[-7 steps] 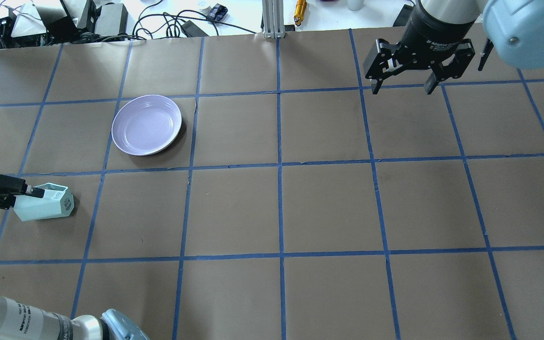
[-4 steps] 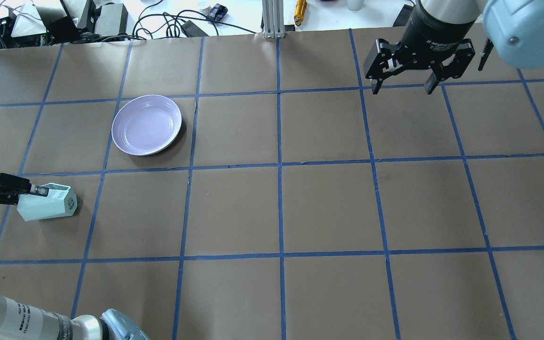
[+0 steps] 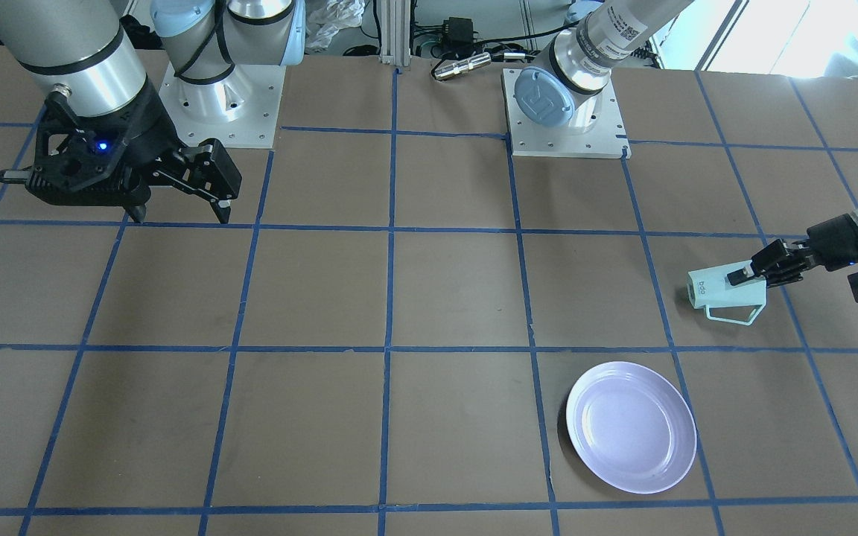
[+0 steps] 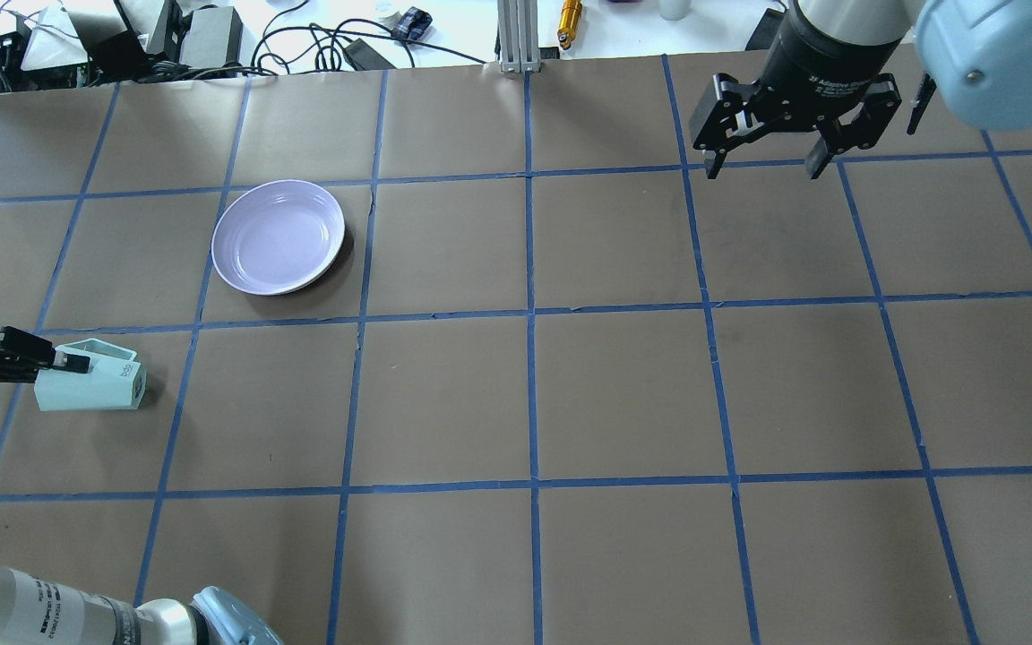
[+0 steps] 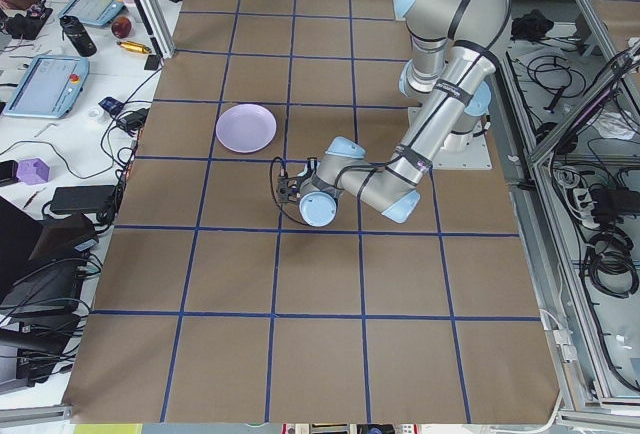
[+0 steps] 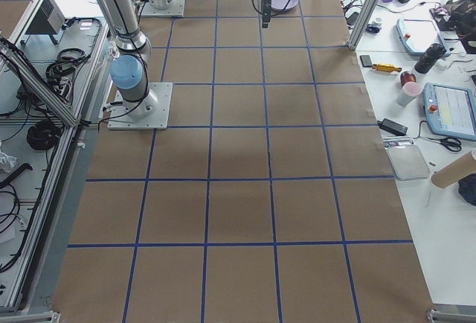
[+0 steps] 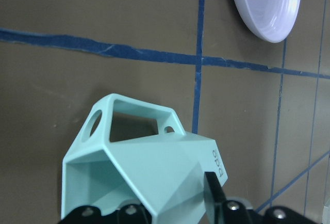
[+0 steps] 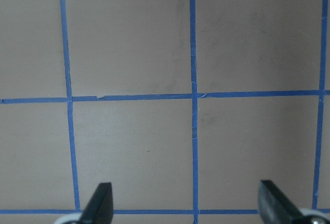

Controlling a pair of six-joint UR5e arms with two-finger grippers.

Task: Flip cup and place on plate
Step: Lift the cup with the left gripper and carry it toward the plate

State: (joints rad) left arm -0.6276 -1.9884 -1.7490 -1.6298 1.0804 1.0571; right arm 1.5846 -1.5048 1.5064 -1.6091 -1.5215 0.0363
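The pale mint-green cup [image 4: 90, 387] lies on its side at the table's left edge, lettered base to the right, angular handle toward the plate. It also shows in the front view [image 3: 727, 296] and the left wrist view [image 7: 149, 172]. My left gripper [image 4: 64, 367] is shut on the cup's rim end and holds it low over the table; I cannot tell whether it touches. The lavender plate [image 4: 279, 236] sits empty, about one square beyond the cup. My right gripper [image 4: 762, 166] hangs open and empty over the far right of the table.
Blue tape divides the brown table [image 4: 623, 394] into squares. Cables, boxes and a metal post [image 4: 516, 36] line the far edge. The right wrist view shows only bare squares between the open fingers [image 8: 100, 203].
The cup has turned from a tilt to level as my left gripper closed on it, its handle now on the plate's side. The gripper shifted slightly. The right arm has not moved.
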